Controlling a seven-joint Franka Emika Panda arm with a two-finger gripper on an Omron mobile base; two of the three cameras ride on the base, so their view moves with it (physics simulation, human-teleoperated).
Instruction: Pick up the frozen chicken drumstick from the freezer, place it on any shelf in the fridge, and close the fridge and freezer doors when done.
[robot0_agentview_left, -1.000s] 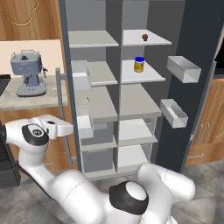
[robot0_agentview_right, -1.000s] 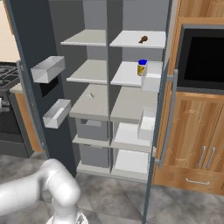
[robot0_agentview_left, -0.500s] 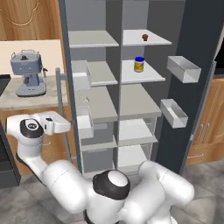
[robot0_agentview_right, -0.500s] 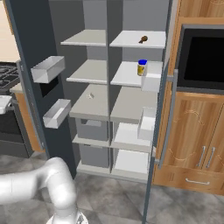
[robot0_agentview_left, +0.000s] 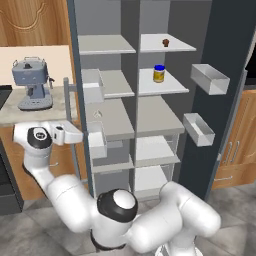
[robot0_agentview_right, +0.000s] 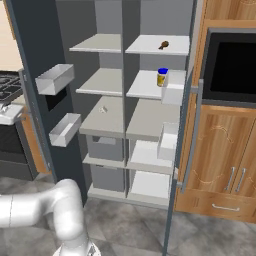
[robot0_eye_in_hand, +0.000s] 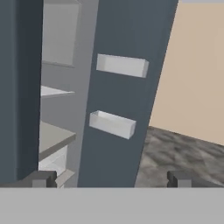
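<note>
The tall dark grey side-by-side unit is seen with both doors swung open. The frozen chicken drumstick (robot0_agentview_left: 165, 43) is located on the uppermost shelf (robot0_agentview_left: 176, 47) of the fridge (robot0_agentview_left: 157, 115), near the middle of that board, and nothing is in contact with it. On the next shelf down, a yellow jar with a blue lid (robot0_agentview_left: 159, 73) stands upright near the middle. The freezer (robot0_agentview_left: 107, 105) forms the left half of the unit, and a small pale item is seen on its third shelf. Two boxy pale door bins (robot0_agentview_left: 210, 78) are mounted on the open fridge door. A grey coffee machine (robot0_agentview_left: 33, 83) stands on the worktop (robot0_agentview_left: 15, 114) to the left of the unit. The gripper (robot0_eye_in_hand: 110, 179) is held low at the left, beside the open freezer door, with its jaws spread wide apart and nothing gripped between them. In the hand view, the dark door with its two bins is faced.
</note>
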